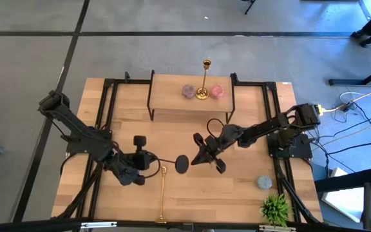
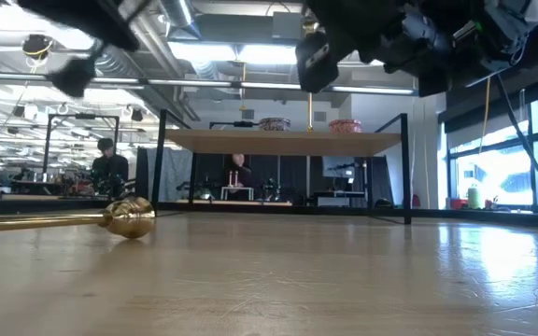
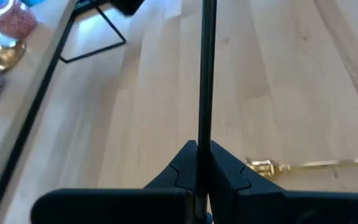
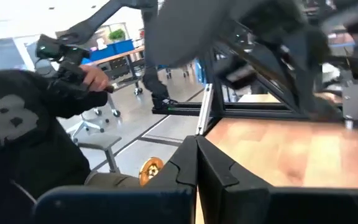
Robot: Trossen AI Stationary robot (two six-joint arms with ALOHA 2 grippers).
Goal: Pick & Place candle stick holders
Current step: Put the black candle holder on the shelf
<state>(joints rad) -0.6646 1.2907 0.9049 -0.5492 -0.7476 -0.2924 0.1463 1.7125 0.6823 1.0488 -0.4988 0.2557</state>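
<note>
the left gripper [image 3: 199, 163] pinches the black candle stick holder [image 3: 207, 68], the right gripper [image 1: 206, 154] pressed together at its round base, a gold candle stick holder [image 1: 162, 193] lying just beside.

Black candle stick holder [image 1: 172, 161] held tilted above the table, stem clamped in left gripper [image 1: 148, 159], round base outward, gold holder [image 1: 203, 80] upright on the raised shelf, second gold holder [image 1: 162, 193] laid flat on the tabletop
</note>
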